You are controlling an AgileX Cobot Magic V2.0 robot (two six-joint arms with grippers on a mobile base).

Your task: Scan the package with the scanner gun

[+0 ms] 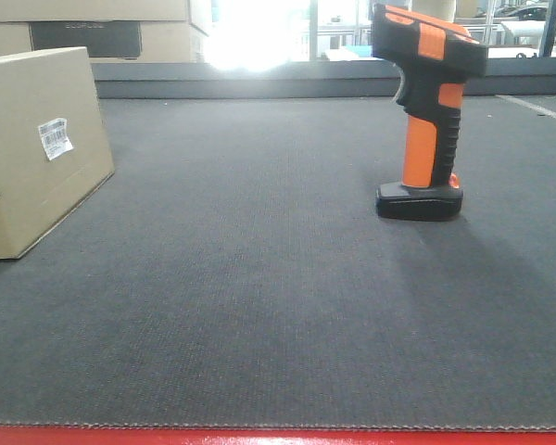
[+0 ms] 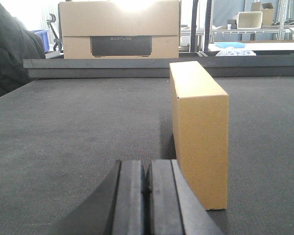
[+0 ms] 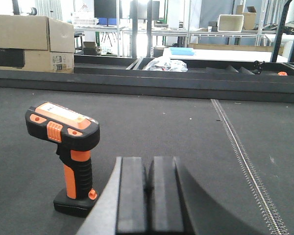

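A brown cardboard package with a white barcode label stands at the left of the dark mat. It also shows in the left wrist view, upright, just ahead and right of my left gripper, which is shut and empty. An orange and black scanner gun stands upright on its base at the right. In the right wrist view the scanner gun stands to the left of my right gripper, which is shut and empty. Neither gripper shows in the front view.
The dark mat has a red front edge and a raised dark rail at the back. Large cardboard boxes stand behind the rail. A stitched seam runs along the mat on the right.
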